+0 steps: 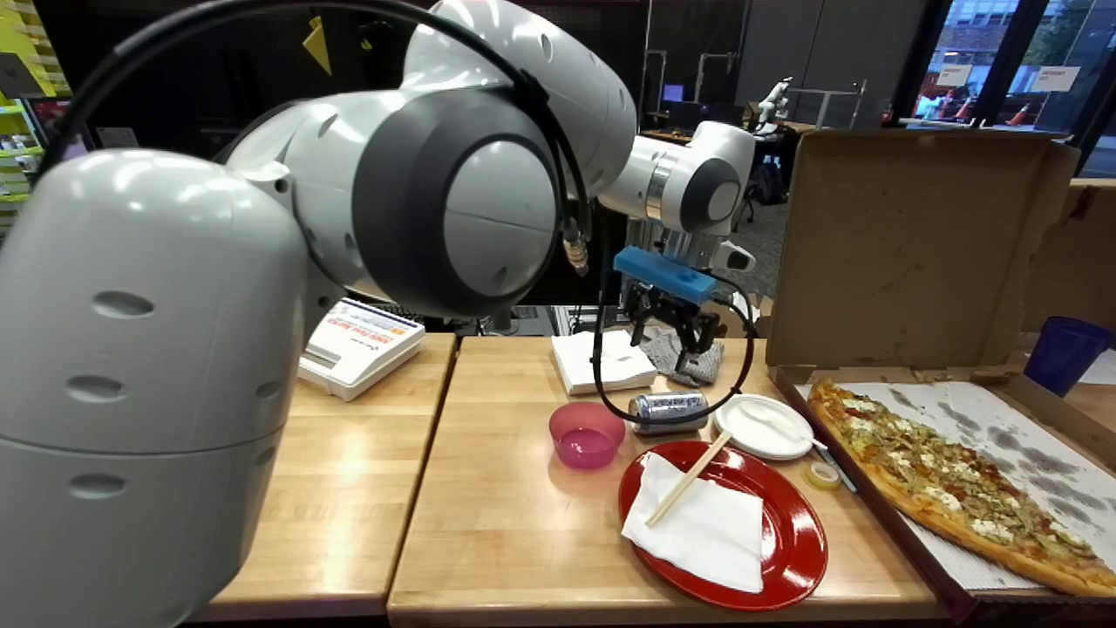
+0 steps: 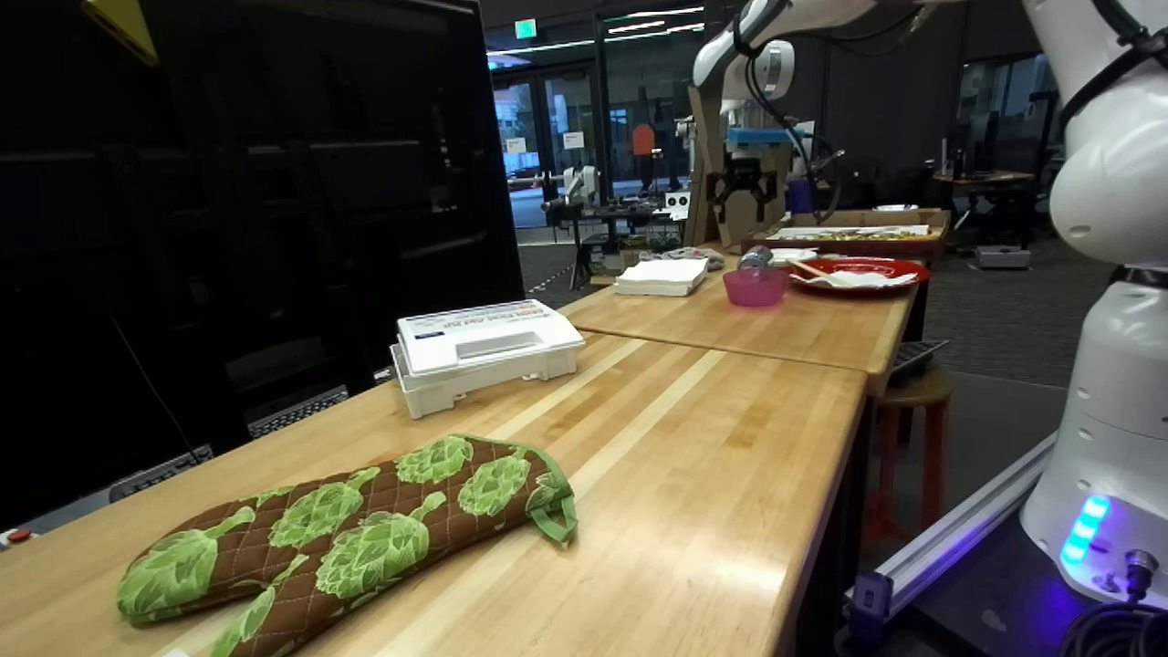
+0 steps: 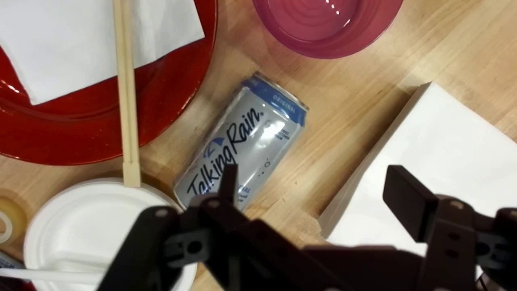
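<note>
My gripper is open and empty, in the air above the table. It also shows in both exterior views. Below it a silver-blue drink can lies on its side, apart from the fingers; one finger overlaps it in the wrist view. A stack of white napkins lies under the other finger. A pink bowl stands beside the can. A red plate holds a white napkin and wooden chopsticks. White plates with white plastic cutlery lie near the can.
An open pizza box with pizza stands beside the red plate. A tape roll, a grey cloth and a blue cup are nearby. A white first aid kit and an oven mitt lie on the adjoining table.
</note>
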Robot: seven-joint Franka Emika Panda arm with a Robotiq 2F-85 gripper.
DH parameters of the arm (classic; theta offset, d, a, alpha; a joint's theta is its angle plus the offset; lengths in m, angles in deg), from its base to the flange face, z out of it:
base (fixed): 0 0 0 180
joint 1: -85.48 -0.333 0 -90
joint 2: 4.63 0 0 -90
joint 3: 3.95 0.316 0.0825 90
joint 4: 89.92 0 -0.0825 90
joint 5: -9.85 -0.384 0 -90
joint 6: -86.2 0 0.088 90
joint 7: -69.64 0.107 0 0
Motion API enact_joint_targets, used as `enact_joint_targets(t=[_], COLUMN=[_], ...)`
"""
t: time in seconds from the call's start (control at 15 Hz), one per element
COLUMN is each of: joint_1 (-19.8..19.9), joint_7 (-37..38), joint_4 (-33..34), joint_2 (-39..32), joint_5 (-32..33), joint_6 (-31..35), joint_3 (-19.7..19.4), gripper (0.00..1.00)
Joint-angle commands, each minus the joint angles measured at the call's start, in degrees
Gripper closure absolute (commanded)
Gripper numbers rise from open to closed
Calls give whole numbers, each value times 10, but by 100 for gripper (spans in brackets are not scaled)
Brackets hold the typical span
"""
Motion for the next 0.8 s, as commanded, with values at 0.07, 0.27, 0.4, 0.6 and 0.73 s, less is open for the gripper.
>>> enact_joint_targets(t=[0.07, 0.27, 0.4, 0.6, 0.73], joint_1=[1, -3, -3, -1, -17], joint_7=[4, 16, 29, 55, 107], joint_4=[6, 0, -1, -3, -122], joint_2=[2, 2, 2, 0, 94], joint_5=[8, 15, 13, 0, 2], joint_6=[13, 51, 69, 98, 132], joint_3=[4, 1, 0, 2, -6], gripper=[0, 0, 0, 0, 0])
